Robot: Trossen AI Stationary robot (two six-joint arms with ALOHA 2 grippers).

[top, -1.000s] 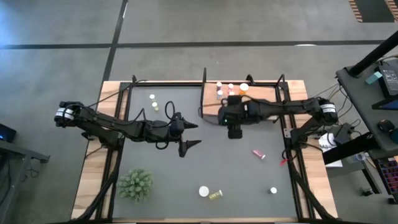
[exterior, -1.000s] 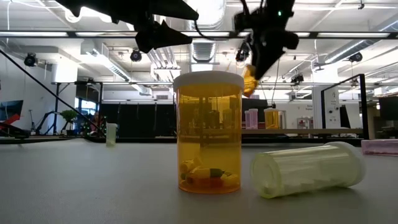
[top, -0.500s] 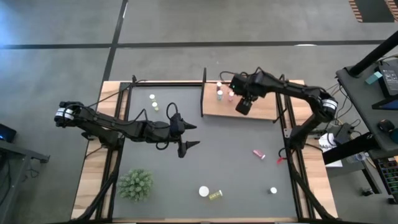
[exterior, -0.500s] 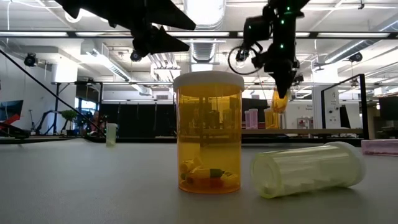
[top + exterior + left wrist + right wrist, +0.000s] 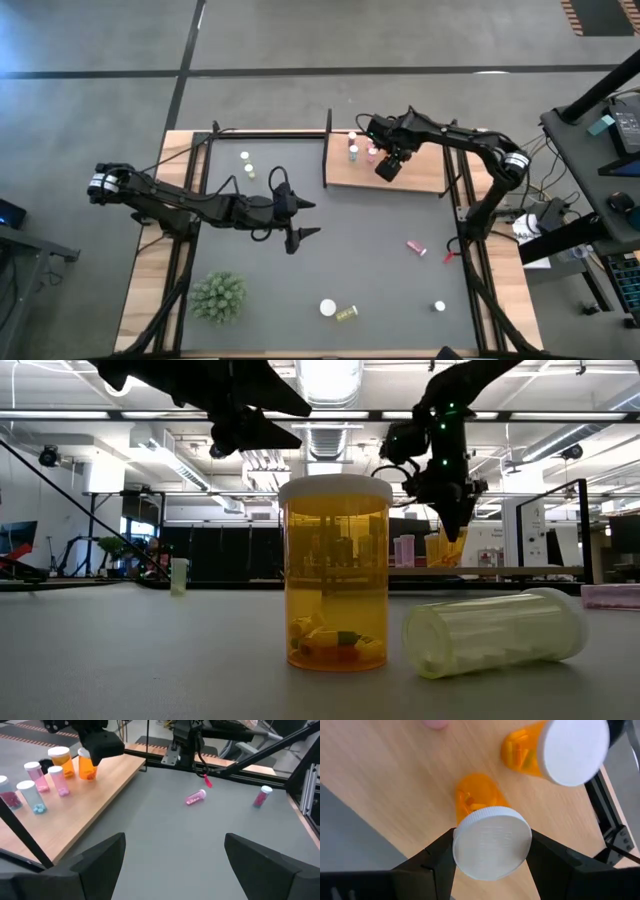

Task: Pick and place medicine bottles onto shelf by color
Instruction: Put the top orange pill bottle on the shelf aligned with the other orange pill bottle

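The right gripper is gripping an orange bottle by its white cap, jaws closed partway on either side of the cap. The bottle is hanging upright below the fingers, its long axis pointing straight down at the shelf, with its base at or just above the wood; contact cannot be told. A second orange bottle is standing on the shelf just beside it, toward the far edge, with the pink bottles in a cluster a little further along the board. Judging from this, the coming move is turning on a straight lowering next to that orange neighbour. The left gripper is hovering wide open and empty over the mat, well apart from the shelf.
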